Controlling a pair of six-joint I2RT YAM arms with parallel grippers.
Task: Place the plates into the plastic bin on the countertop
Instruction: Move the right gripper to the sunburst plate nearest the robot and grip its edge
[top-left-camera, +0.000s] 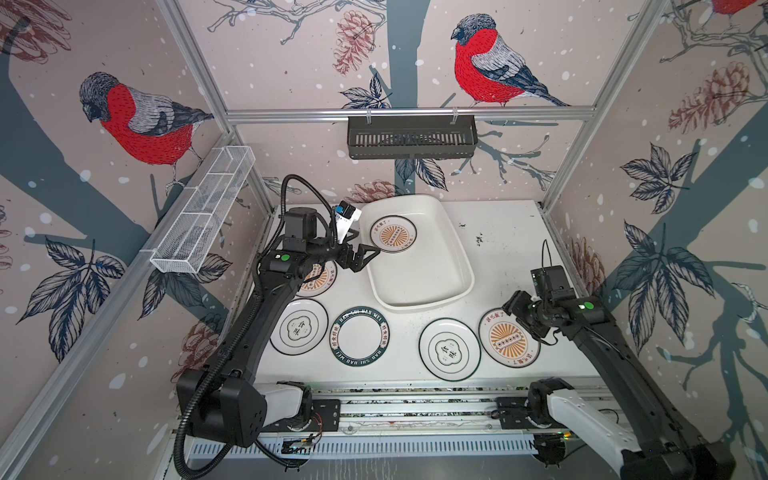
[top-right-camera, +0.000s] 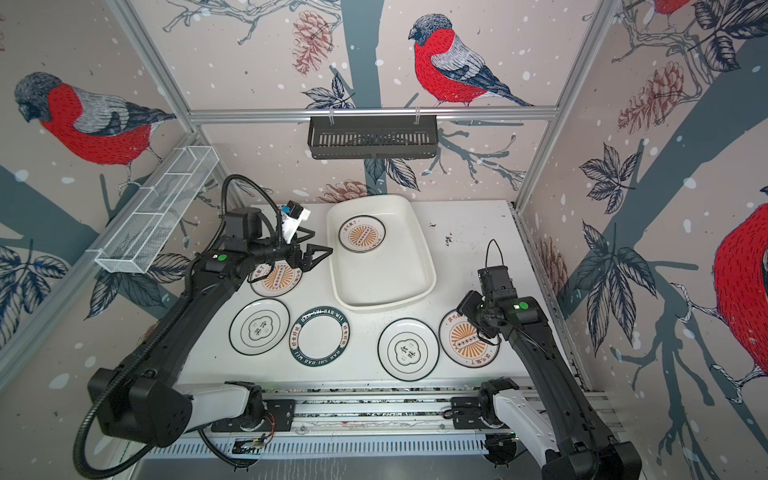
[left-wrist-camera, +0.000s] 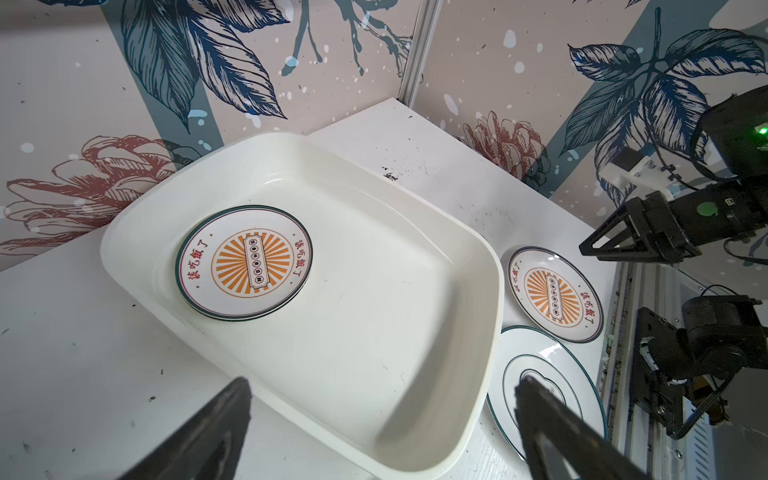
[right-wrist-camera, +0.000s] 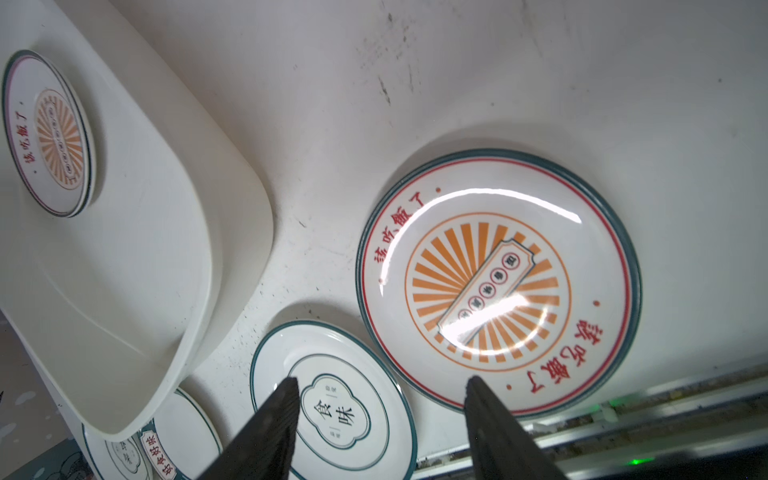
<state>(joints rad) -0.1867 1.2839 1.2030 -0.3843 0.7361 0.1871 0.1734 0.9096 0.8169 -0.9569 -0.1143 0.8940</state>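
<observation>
lying along the near edge of the table (top-left-camera: 498, 232) are a left emblem plate (top-left-camera: 298, 327), a lettered-rim plate (top-left-camera: 360, 337), a right emblem plate (top-left-camera: 449, 349) and a right sunburst plate (top-left-camera: 509, 337), with the right jaws hanging apart and empty above it. farther back, the left jaws stand wide apart and empty over a left sunburst plate (top-left-camera: 322, 280), beside the plastic bin (top-left-camera: 419, 282). a far sunburst plate (top-left-camera: 393, 234) lies in the bin's far left corner.

One sunburst plate (top-left-camera: 393, 234) lies in the plastic bin (top-left-camera: 419, 276).

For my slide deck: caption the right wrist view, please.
Open right gripper over sunburst plate and emblem plate; plastic bin alongside.
</observation>
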